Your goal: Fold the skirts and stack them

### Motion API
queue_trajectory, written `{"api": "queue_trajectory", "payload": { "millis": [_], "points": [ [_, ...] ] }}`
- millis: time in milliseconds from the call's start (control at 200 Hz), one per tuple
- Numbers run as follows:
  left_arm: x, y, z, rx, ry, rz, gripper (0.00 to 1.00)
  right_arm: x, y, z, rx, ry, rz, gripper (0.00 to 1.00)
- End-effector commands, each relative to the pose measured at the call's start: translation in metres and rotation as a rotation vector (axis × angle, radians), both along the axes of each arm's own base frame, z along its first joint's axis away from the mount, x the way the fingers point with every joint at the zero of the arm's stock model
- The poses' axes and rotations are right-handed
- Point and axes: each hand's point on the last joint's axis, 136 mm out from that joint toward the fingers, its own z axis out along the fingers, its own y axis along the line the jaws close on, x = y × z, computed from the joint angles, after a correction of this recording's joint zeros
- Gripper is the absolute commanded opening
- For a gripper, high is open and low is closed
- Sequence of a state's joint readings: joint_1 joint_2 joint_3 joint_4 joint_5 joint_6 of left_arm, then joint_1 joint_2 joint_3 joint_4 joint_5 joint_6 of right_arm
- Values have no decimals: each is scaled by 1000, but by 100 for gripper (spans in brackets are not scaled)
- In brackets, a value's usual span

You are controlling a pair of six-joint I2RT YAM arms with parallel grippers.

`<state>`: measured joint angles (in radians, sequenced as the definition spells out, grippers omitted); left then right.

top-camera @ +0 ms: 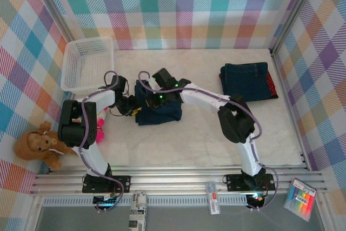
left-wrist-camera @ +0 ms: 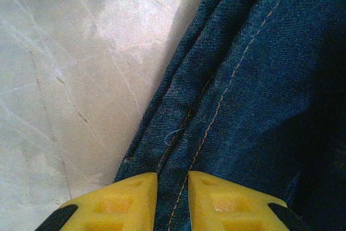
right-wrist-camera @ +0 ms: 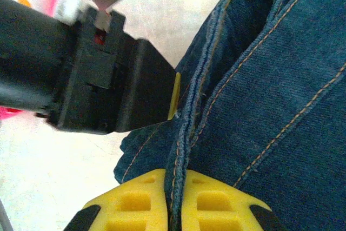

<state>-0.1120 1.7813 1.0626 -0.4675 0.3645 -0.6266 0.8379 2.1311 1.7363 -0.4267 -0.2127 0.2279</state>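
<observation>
A dark blue denim skirt [top-camera: 167,113] lies bunched at the table's middle. My left gripper [top-camera: 134,109] is at its left edge. In the left wrist view its yellow fingers [left-wrist-camera: 121,204] are part open around a stitched fold of the denim [left-wrist-camera: 248,90]. My right gripper [top-camera: 154,98] is over the skirt's back left part. The right wrist view shows the right gripper [right-wrist-camera: 175,204] shut on a doubled hem of the denim [right-wrist-camera: 270,96], with the left gripper's black body [right-wrist-camera: 97,79] close by. A folded denim skirt [top-camera: 244,79] lies at the back right, with the red dotted skirt [top-camera: 272,86] showing at its right side.
A white mesh basket [top-camera: 86,63] stands at the back left. A brown plush toy [top-camera: 40,144] and a pink one [top-camera: 101,133] lie by the left arm. Checked walls close in the left, back and right sides.
</observation>
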Motion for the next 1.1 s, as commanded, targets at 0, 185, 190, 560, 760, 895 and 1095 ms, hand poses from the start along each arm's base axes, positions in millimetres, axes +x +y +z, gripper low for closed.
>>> {"api": "queue_trajectory", "payload": {
  "millis": [0,185,190,560,760,895,1095],
  "points": [
    [-5,10,-12,48,51,-5,26,-19,15,-11,-1,102,79,14],
    [-5,20,22,103,22,-11,32,-37,16,43,114,90,210,44],
    [-5,21,23,106,21,-9,32,-38,16,45,118,89,212,44],
    [-7,21,118,252,-185,-18,39,85,-100,31,58,112,-319,6],
    [17,-94,137,-190,-271,-179,40,121,-98,2,26,124,-263,0],
    [23,-129,106,-236,-195,-187,37,130,-85,-16,24,155,-211,0],
    [13,-82,22,-114,-38,-43,30,124,-100,-57,-85,266,-289,0]
  ]
}}
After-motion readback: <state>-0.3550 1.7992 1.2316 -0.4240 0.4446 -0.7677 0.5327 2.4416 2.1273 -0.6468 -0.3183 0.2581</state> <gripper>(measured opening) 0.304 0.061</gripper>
